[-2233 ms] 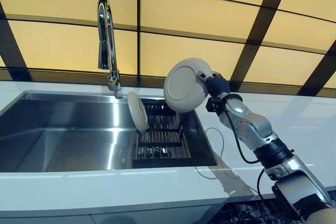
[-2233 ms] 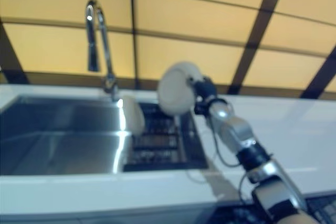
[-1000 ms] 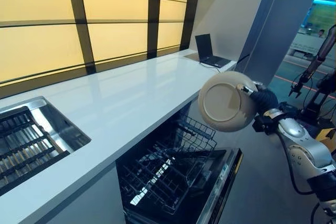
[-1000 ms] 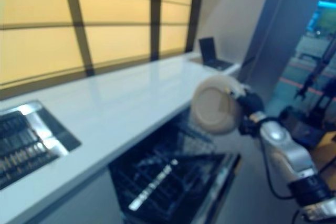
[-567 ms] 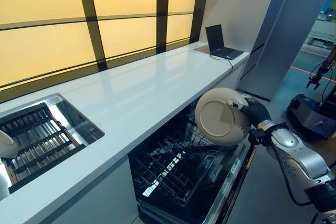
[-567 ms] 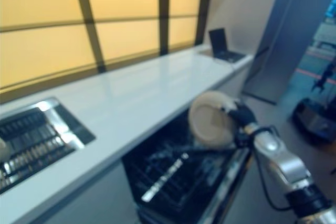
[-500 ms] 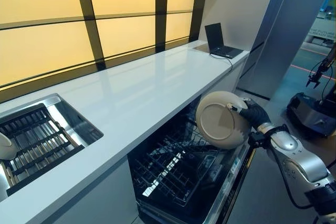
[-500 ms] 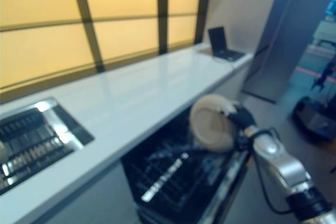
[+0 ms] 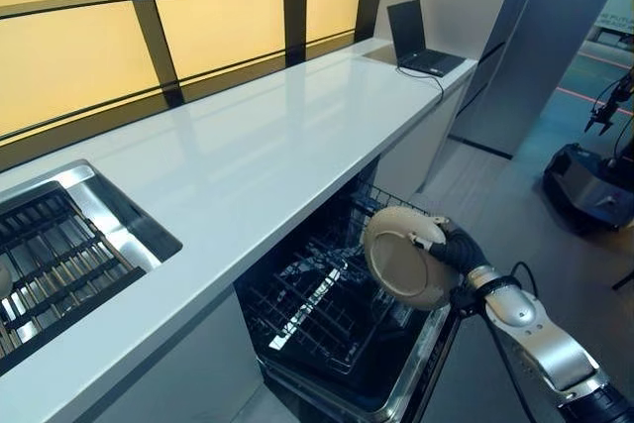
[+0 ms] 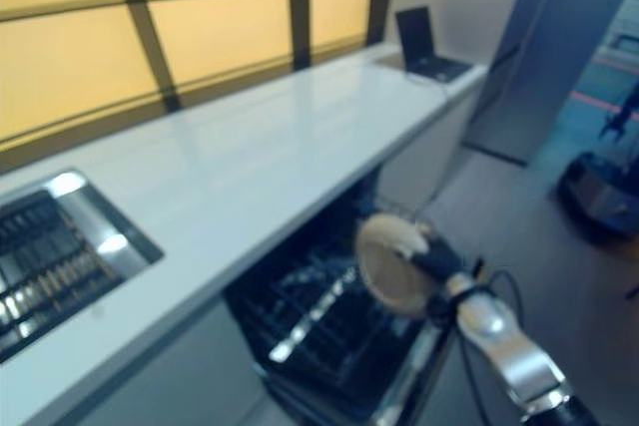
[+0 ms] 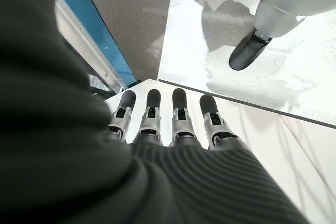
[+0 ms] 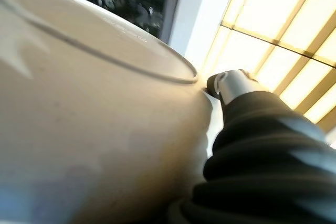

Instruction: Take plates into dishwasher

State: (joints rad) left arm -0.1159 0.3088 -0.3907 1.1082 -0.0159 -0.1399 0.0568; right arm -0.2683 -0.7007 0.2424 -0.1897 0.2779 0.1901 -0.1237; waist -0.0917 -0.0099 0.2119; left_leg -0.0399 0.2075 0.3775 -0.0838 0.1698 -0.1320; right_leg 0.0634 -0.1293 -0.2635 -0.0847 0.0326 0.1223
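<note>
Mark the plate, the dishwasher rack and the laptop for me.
plate (image 9: 399, 258): left eye view, centre of its underside, held by the right robot hand (image 9: 458, 248).
dishwasher rack (image 9: 309, 312): left eye view, wire grid of the pulled-out lower basket.
laptop (image 9: 408, 23): left eye view, its raised screen at the counter's far end.

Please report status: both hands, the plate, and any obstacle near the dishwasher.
Right hand gripping plate by its rim, above open dishwasher rack. Left hand open, idle, holding nothing. Nothing seen blocking the rack.
</note>
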